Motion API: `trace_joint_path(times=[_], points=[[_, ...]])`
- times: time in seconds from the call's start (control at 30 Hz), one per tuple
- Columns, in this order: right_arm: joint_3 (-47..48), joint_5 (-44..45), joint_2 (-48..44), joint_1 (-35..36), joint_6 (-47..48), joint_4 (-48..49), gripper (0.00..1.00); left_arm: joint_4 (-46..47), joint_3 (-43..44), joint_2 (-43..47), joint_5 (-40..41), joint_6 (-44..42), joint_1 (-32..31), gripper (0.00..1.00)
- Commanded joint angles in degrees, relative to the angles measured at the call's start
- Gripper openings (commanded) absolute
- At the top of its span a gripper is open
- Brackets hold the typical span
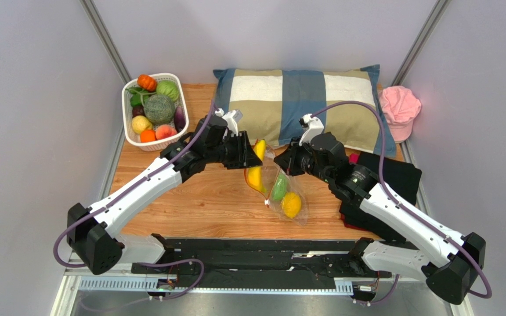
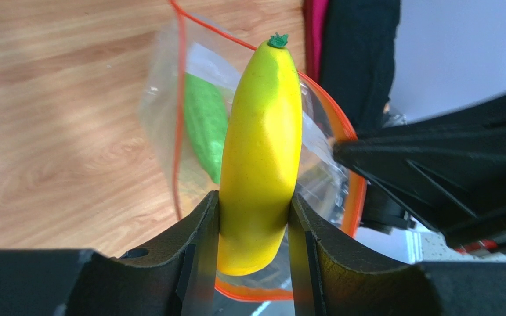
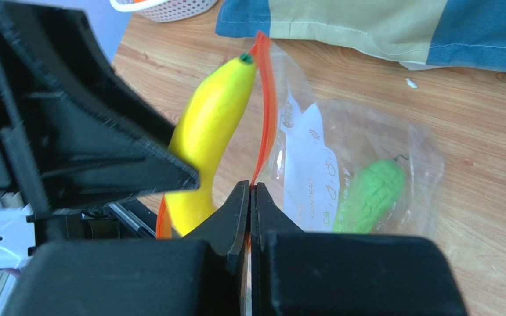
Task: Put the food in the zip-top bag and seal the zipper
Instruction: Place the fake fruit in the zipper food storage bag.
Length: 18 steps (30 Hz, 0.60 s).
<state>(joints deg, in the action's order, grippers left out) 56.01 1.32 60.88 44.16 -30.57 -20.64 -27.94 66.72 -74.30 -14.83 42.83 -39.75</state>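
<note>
My left gripper [image 2: 254,217] is shut on the yellow banana [image 2: 262,151] and holds it in the mouth of the clear zip-top bag [image 2: 170,118], between the two sides of the orange-red zipper [image 2: 178,131]. My right gripper [image 3: 250,191] is shut on one side of the zipper [image 3: 267,112] and holds the bag's mouth up. A green fruit [image 3: 366,195] lies inside the bag, beside the white label [image 3: 310,164]. In the top view the bag [image 1: 281,191] hangs down to the table with the green fruit [image 1: 280,187] and a yellow lemon [image 1: 291,205] in it, the banana [image 1: 259,149] at its mouth.
A white basket [image 1: 129,125] with several other toy fruits and vegetables stands at the back left. A checked pillow [image 1: 302,105] lies along the back, a pink cap [image 1: 399,108] at the back right, and dark folded cloth [image 1: 387,178] under my right arm.
</note>
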Motion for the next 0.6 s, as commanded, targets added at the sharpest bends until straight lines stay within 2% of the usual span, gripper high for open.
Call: trace_joint_path(times=[0.0,0.07,0.1,0.17,0.3,0.37,0.4,0.5,0.53,0.57], points=[[3.2,3.9,-1.4,-0.3,-1.6,1.6,0.00,-0.4,-0.1,3.3,-0.8,5.3,-2.6,0.10],[3.5,4.6,-1.3,-0.1,-1.5,1.3,0.00,-2.1,-0.1,3.1,-2.2,6.3,-2.9,0.17],[3.6,5.4,-1.2,-0.2,-1.5,1.3,0.00,-2.4,-0.3,3.2,-2.4,6.6,-3.0,0.25],[3.6,6.4,-1.5,-0.3,-1.3,1.0,0.00,-3.0,-0.1,3.5,-2.7,5.9,-2.9,0.32],[3.5,8.1,-1.9,-0.2,-1.2,1.0,0.00,-6.1,3.3,3.8,-2.7,3.0,-2.8,0.68],[3.5,7.4,-2.4,-0.2,-1.0,1.0,0.00,-6.6,4.6,5.3,-2.1,-0.6,-2.1,0.76],[3.4,7.4,-2.6,-0.2,-0.8,0.9,0.00,-6.5,5.5,6.1,-1.6,-1.8,-1.4,0.84],[2.8,7.2,-3.4,-0.2,-0.3,0.1,0.00,-6.2,7.4,9.2,-2.2,-7.1,5.4,0.99],[2.4,7.1,-3.8,-0.2,-0.4,-0.2,0.00,-7.0,8.1,9.4,-2.2,-10.5,7.7,0.99],[2.2,6.9,-3.9,-0.3,-0.2,-0.2,0.00,-7.3,8.6,9.7,-2.5,-12.7,13.4,0.99]])
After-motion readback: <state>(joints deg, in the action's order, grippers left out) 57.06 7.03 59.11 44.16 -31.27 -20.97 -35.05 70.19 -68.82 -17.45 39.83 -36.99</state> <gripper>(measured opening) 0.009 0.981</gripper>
